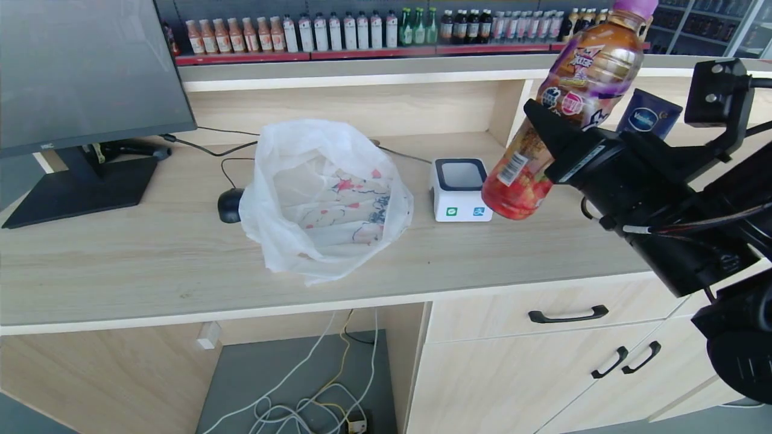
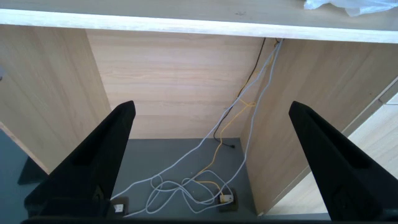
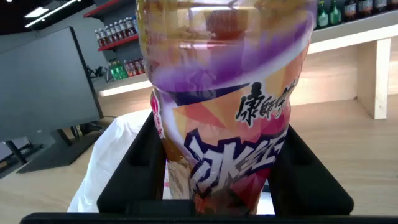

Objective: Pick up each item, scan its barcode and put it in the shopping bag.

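Amber-red drink fills the purple-capped bottle (image 1: 579,78), clamped at a slant in the right gripper (image 1: 546,129). Its base hangs just right of the white barcode scanner (image 1: 459,190), above the pale wood counter (image 1: 151,259). The white plastic shopping bag (image 1: 325,199) stands open left of the scanner. The left gripper (image 2: 211,109) is spread wide in front of the counter edge, facing loose cables (image 2: 199,186).

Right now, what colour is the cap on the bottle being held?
Purple. The cap of the bottle shows best in the head view.
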Motion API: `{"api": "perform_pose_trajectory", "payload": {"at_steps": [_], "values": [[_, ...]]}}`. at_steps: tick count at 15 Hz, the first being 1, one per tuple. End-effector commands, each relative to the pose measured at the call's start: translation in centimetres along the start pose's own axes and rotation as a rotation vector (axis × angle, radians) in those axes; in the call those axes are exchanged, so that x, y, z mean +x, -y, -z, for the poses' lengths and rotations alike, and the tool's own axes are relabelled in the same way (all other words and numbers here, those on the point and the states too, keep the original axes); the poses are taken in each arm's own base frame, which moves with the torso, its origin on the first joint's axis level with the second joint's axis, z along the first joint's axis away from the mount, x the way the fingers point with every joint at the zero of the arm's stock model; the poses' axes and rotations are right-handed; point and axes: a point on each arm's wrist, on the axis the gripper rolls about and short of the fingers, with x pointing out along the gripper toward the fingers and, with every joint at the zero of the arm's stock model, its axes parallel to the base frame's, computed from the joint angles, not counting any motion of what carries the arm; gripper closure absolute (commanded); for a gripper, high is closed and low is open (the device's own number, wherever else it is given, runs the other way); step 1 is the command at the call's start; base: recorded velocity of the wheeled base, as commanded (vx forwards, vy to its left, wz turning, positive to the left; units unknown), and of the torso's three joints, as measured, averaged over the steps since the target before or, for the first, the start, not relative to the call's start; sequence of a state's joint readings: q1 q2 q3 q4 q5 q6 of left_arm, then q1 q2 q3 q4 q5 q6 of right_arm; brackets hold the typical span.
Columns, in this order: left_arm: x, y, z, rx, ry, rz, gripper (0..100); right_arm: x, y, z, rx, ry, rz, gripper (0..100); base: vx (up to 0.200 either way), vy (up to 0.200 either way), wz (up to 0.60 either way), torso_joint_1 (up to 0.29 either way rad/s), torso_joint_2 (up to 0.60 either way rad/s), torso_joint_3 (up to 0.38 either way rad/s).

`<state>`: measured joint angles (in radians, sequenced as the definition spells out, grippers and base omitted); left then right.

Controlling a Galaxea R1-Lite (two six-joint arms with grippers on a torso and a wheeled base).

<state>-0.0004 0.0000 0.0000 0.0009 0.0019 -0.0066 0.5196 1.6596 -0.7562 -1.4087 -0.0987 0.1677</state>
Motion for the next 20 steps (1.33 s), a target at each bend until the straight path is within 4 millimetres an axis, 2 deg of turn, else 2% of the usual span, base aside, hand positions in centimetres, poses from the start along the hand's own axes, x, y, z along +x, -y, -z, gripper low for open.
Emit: {"api": "perform_pose_trajectory", "payload": {"at_steps": [1, 2, 4, 7, 9, 12, 13, 16, 17, 20], "values": [[0.0, 0.0, 0.0, -0.001, 0.001, -0.002, 0, 0.1, 0.4, -0.2, -0.004, 0.012, 0.004, 100, 0.0, 0.0, 0.0, 0.0, 0.0, 0.0], [0.0, 0.0, 0.0, -0.001, 0.001, 0.0, 0, 0.1, 0.4, -0.4, -0.012, 0.014, -0.009, 100, 0.0, 0.0, 0.0, 0.0, 0.0, 0.0], [0.0, 0.0, 0.0, 0.0, 0.001, 0.0, 0, 0.5, 2.0, -1.0, -0.117, 0.015, 0.007, 100, 0.0, 0.0, 0.0, 0.0, 0.0, 0.0], [0.0, 0.0, 0.0, 0.0, 0.001, -0.002, 0, 1.2, 1.9, -0.3, -0.243, -0.038, -0.039, 100, 0.0, 0.0, 0.0, 0.0, 0.0, 0.0], [0.0, 0.0, 0.0, -0.001, 0.001, 0.0, 0, 2.7, 0.8, 1.4, -0.28, -0.048, -0.08, 100, 0.0, 0.0, 0.0, 0.0, 0.0, 0.0], [0.0, 0.0, 0.0, 0.0, 0.001, -0.002, 0, 4.7, 1.2, 3.1, -0.388, -0.039, -0.067, 100, 0.0, 0.0, 0.0, 0.0, 0.0, 0.0], [0.0, 0.0, 0.0, -0.001, 0.001, 0.0, 0, 5.0, 1.0, 3.3, -0.412, -0.03, -0.071, 100, 0.0, 0.0, 0.0, 0.0, 0.0, 0.0], [0.0, 0.0, 0.0, -0.001, 0.001, -0.002, 0, 6.3, 0.7, 1.9, -0.575, 0.073, -0.062, 100, 0.0, 0.0, 0.0, 0.0, 0.0, 0.0], [0.0, 0.0, 0.0, -0.001, 0.001, -0.002, 0, 7.4, 0.5, 2.0, -0.649, 0.108, -0.065, 100, 0.0, 0.0, 0.0, 0.0, 0.0, 0.0], [0.0, 0.0, 0.0, -0.001, 0.001, 0.0, 0, 7.6, -0.4, 3.3, -0.731, 0.103, -0.123, 100, 0.0, 0.0, 0.0, 0.0, 0.0, 0.0]]}}
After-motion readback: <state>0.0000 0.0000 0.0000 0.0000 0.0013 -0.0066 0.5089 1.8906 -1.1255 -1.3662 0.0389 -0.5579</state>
